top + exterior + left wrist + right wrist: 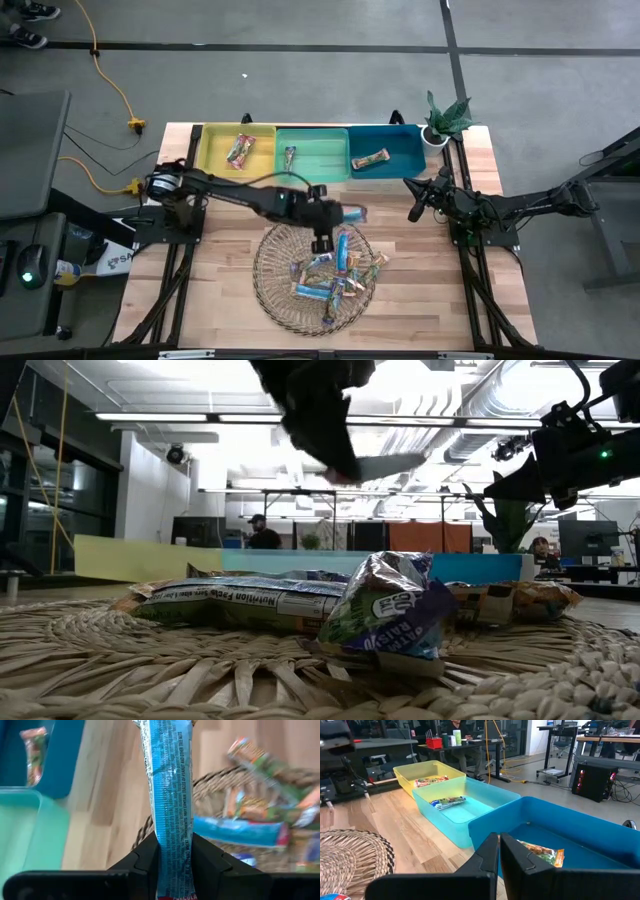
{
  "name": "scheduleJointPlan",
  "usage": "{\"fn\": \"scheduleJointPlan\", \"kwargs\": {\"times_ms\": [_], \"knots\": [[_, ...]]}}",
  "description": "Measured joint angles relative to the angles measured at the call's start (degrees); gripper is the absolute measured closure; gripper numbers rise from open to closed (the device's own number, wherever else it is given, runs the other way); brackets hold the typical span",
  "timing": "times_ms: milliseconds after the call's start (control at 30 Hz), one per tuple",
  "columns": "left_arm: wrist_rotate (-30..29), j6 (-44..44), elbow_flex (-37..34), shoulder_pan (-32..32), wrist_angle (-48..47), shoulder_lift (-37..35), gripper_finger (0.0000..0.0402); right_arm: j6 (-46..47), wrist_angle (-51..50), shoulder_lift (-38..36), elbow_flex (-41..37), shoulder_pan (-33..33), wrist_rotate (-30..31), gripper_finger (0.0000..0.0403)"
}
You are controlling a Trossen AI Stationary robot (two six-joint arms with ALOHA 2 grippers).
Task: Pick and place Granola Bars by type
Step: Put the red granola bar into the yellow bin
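Observation:
My left gripper (336, 213) hangs above the far rim of the round wicker plate (270, 290), shut on a blue granola bar (352, 213). It shows dark at the top of the low view (340, 460) with the bar (390, 463) sticking out. Several more bars (330, 275) in blue, green and orange lie piled on the plate. Two red-pink bars lie in the yellow bin, one bar (289, 155) in the green bin, one orange bar (370, 158) in the teal bin. My right gripper (414, 207) waits shut beside the teal bin. My left gripper pinches the blue bar between its two fingers by its near end (172, 837). The fingers (147, 852) slant down toward the table's right, and the bar lies along them, reaching out past their tips. It is lifted clear above the plate's far rim, about level.
Yellow bin (215, 150), green bin (320, 160) and teal bin (400, 140) stand side by side along the far edge. A potted plant (445, 118) stands at the far right corner. Bare wood shows between bins and plate. People and desks show in the room behind.

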Motion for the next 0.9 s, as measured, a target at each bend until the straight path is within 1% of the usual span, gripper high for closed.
{"fn": "scheduleJointPlan", "kwargs": {"times_ms": [67, 167, 300, 367, 433, 467, 500, 633, 767, 900], "knots": [[5.43, 0.35, 0.05, 1.68, 2.36, -1.10, 0.0316, -0.01, 0.03, 0.02, 0.02, 0.00, 0.00, 0.0402], [15.28, 0.36, 0.05, 4.32, 4.95, -2.91, 0.0316, 0.00, 0.00, 0.02, 0.00, -0.01, 0.00, 0.0402], [32.46, -1.02, 0.05, 8.38, 7.71, -4.31, 0.0316, -0.02, 0.04, 0.02, 0.02, 0.01, 0.00, 0.0402], [42.74, -2.41, 0.03, 10.69, 8.94, -4.35, 0.0316, -0.01, 0.00, 0.02, 0.01, -0.01, 0.00, 0.0402], [49.77, -3.73, 0.03, 12.75, 9.18, -4.35, 0.0316, -0.01, 0.01, 0.02, 0.01, -0.01, 0.00, 0.0402], [52.08, -3.89, 0.03, 13.63, 9.30, -4.35, 0.0316, 0.00, 0.02, 0.02, 0.00, -0.01, 0.00, 0.0402], [53.25, -3.84, 0.03, 14.38, 9.27, -4.35, 0.0316, -0.01, 0.01, 0.02, -0.01, 0.00, 0.00, 0.0402], [54.62, -2.79, 0.01, 17.09, 9.64, -4.35, 0.0316, -0.02, 0.00, 0.02, -0.01, -0.01, 0.00, 0.0402], [58.32, -3.66, -0.03, 20.09, 12.59, -4.86, 0.0316, -0.01, 0.00, 0.02, 0.00, -0.01, 0.00, 0.0402], [58.43, -3.91, -0.08, 22.22, 14.47, -7.86, 0.0316, -0.01, 0.12, 0.02, 0.02, -0.01, 0.02, 0.0402]]}}
